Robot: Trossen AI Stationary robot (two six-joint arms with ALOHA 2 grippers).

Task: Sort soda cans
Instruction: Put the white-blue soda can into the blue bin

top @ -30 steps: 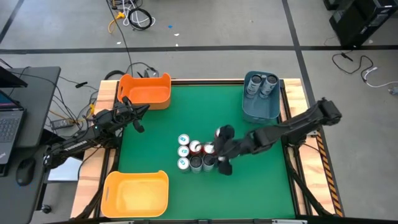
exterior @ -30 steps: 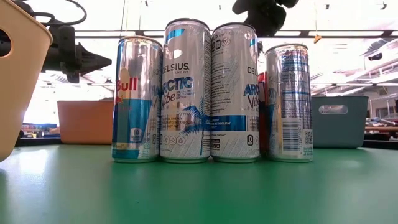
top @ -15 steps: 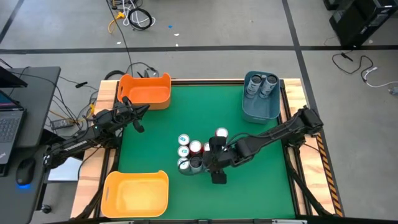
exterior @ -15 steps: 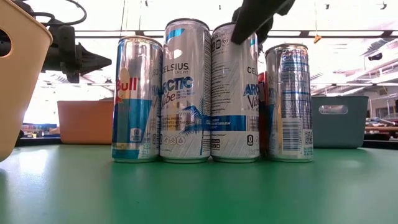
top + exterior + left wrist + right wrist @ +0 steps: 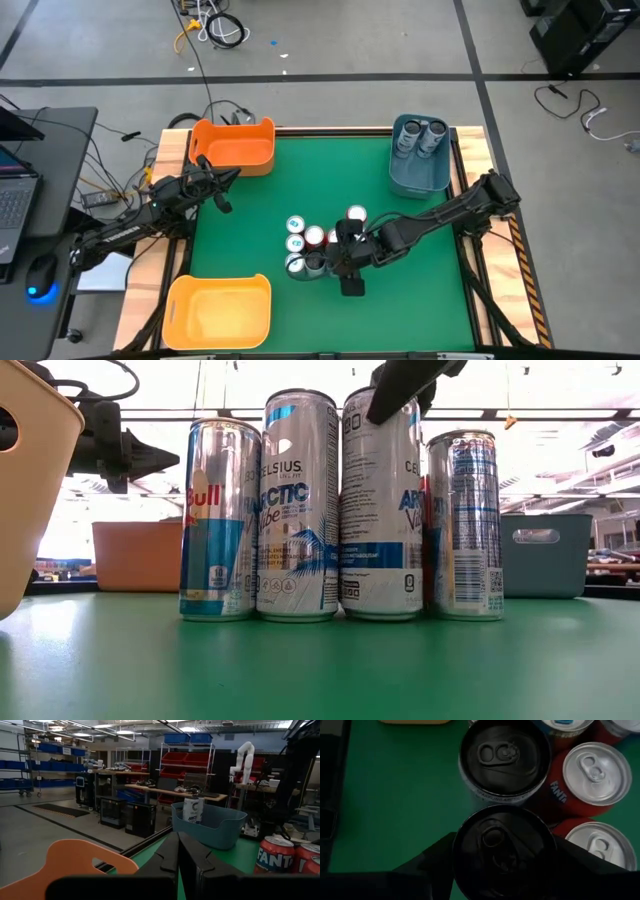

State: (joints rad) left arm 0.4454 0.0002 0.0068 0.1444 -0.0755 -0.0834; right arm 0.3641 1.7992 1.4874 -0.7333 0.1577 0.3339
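Observation:
Several soda cans (image 5: 312,243) stand upright in a tight cluster at mid-table. My right gripper (image 5: 336,262) reaches down over the cluster's near right side. It is shut on a white Celsius can (image 5: 378,510), whose top looks dark in the right wrist view (image 5: 502,847). Beside it stand another dark-topped can (image 5: 504,757) and red Fanta cans (image 5: 595,772). My left gripper (image 5: 226,190) waits shut at the far left, near the orange bin (image 5: 236,146). My right gripper pinches the Celsius can's wall just under its top rim (image 5: 465,865) between its two fingers (image 5: 432,857), one on either side. The fingers slant down from above and from the table's right. The can stands upright among its neighbours, its base (image 5: 380,615) at the table.
A blue bin (image 5: 421,172) at the far right holds two cans (image 5: 419,135). A yellow bin (image 5: 219,310) sits at the near left. Green table shows near and to the right of the cluster.
My right gripper has moved toward the near edge and a little left over the cluster. It has tipped further down and come onto the top of the Celsius can. That can has shifted slightly and turned a little, its label now further right.

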